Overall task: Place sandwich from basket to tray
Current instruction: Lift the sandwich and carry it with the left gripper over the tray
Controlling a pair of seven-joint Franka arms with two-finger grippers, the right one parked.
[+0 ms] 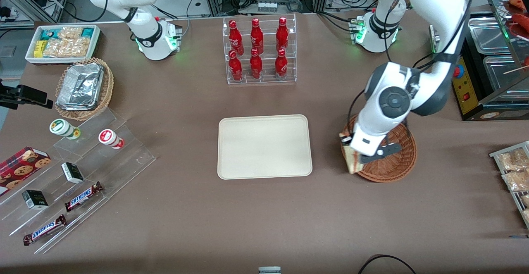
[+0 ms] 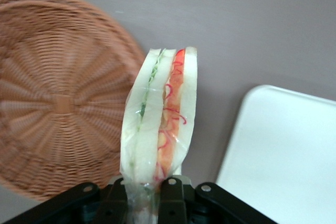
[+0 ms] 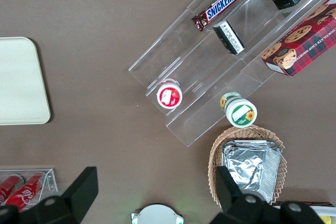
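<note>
**Sandwich gripped above the basket's rim**

While one sandwich is pinched in the gripper, one reddish-brown basket sits right of centre in the front view and one cream tray lies at the centre of that frame, bare. Six red bottles stand in a clear rack in the upper middle, two Snickers bars lie on clear steps at the lower left, and two small round tubs sit on those steps higher up.

The gripper hangs over the edge of the basket that faces the tray. Its black fingers are clenched on the sandwich, one against each bread face at the narrow wrapped end, so the wedge stands out from between the fingertips.

Seen from the wrist, the long axis of the wedge runs straight away from the fingers, with the cut edge facing the camera: green filling in one seam, red and orange in the other. The basket shows beside it on one side and a corner of the tray on the other, with the sandwich between the two and touching neither
</note>
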